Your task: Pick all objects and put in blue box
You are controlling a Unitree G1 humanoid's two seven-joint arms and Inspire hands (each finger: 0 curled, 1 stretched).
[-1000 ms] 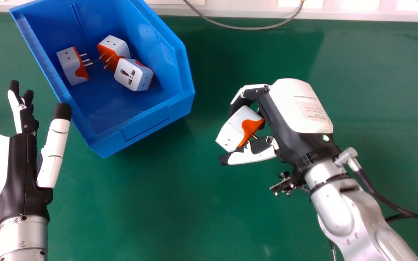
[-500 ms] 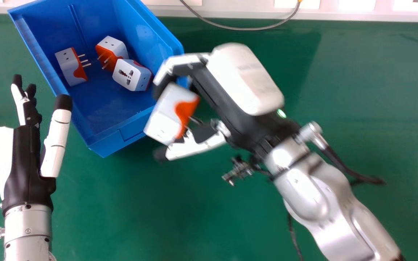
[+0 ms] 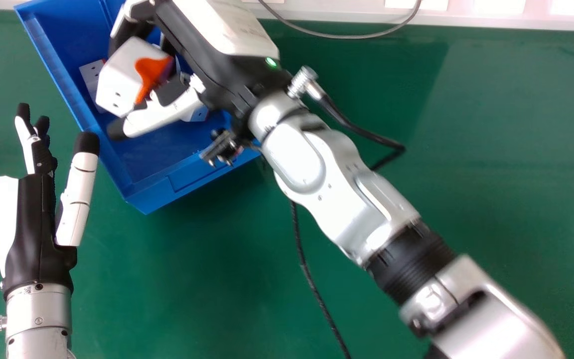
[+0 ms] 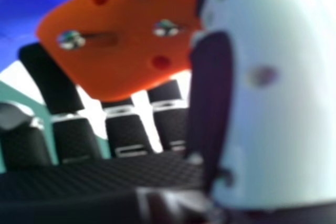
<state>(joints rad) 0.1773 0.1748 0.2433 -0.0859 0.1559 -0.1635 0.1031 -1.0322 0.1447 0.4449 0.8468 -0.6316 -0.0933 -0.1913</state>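
Fingers and thumb of the right hand [image 3: 212, 40] are curled round a white-and-orange plug adapter [image 3: 120, 75], gripping it tilted above the inside of the blue box [image 3: 160, 195]. Box and grasp both lie toward ten to eleven o'clock in the head view, the box standing on a green surface [image 3: 491, 129]. From that hand, the silver forearm [image 3: 332, 194] runs between four and five o'clock.

Inside the box, a second adapter [image 3: 90, 77] peeks out at nine o'clock of the held one and is partly hidden by it. A bit of another white adapter [image 3: 199, 114] shows at about four o'clock, just past the thumb [image 3: 162, 115].

Seen from the right hand's own camera, the gripped adapter turns its orange face [image 4: 121, 51] to view, with metal pins [image 4: 69, 40] standing out of it.

Over at nine o'clock in the head view is the left hand [image 3: 28, 224], open and holding nothing, its fingers straight toward eleven to twelve o'clock and its thumb tip near the box rim. A grey cable [image 3: 342, 36] curves at one o'clock
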